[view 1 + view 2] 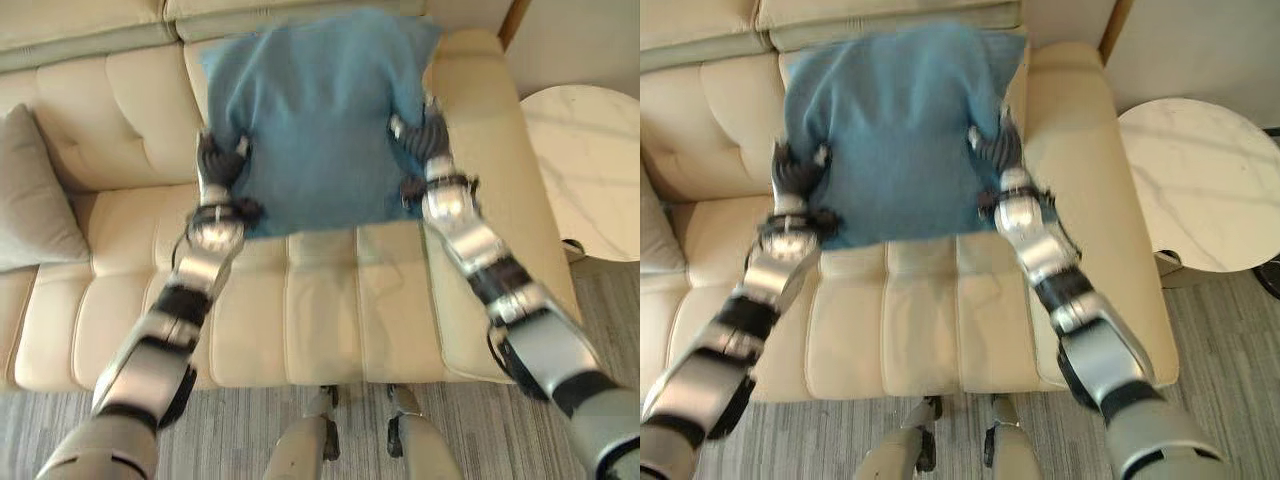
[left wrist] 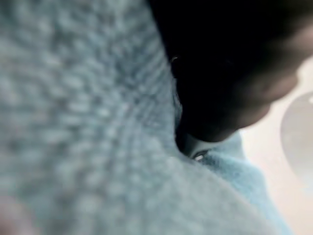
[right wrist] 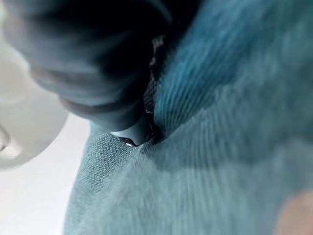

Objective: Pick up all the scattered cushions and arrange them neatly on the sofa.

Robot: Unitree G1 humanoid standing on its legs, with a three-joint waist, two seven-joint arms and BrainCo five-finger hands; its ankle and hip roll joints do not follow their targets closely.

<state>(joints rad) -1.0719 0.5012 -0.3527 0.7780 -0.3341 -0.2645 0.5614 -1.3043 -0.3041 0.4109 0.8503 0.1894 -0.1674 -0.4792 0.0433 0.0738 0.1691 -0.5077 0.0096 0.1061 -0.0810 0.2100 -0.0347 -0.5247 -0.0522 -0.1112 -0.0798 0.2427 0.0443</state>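
Note:
A blue cushion (image 1: pixel 315 120) hangs upright between my two hands, above the right half of the cream sofa (image 1: pixel 320 310) and in front of its backrest. My left hand (image 1: pixel 220 160) grips its left edge and my right hand (image 1: pixel 425 135) grips its right edge, the fingers of both pressed into the fabric. Up close, the blue weave (image 2: pixel 73 122) lies against the left hand's dark cover, and the same cushion (image 3: pixel 234 122) lies against the right hand's cover. A grey cushion (image 1: pixel 30 195) leans on the sofa's backrest at the far left.
A round white marble side table (image 1: pixel 585 165) stands just right of the sofa's armrest (image 1: pixel 490 150). Grey carpet (image 1: pixel 250 420) runs along the sofa's front edge.

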